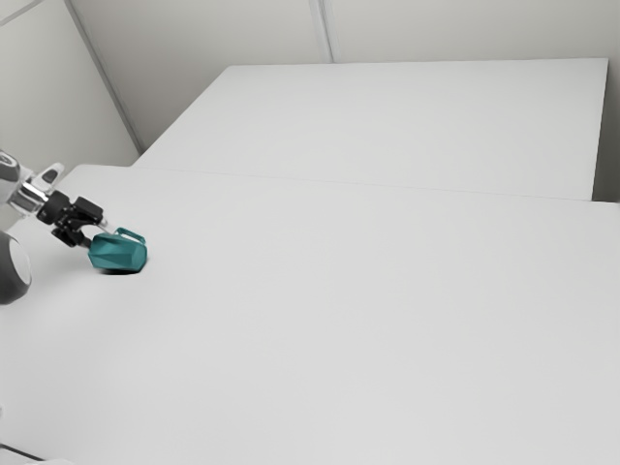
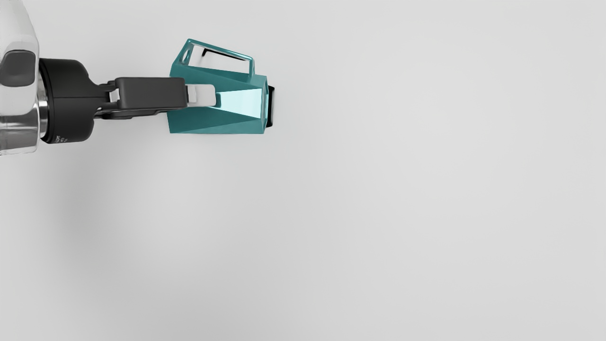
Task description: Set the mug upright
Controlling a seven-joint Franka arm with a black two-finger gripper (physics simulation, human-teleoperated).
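one teal mug tipped on its side at the worktop, near the exterior view's left edge, long axis roughly level, one end toward the tool, the other toward the exterior view's right, one handle along its flank, tool against the mug, whether gripping unclear
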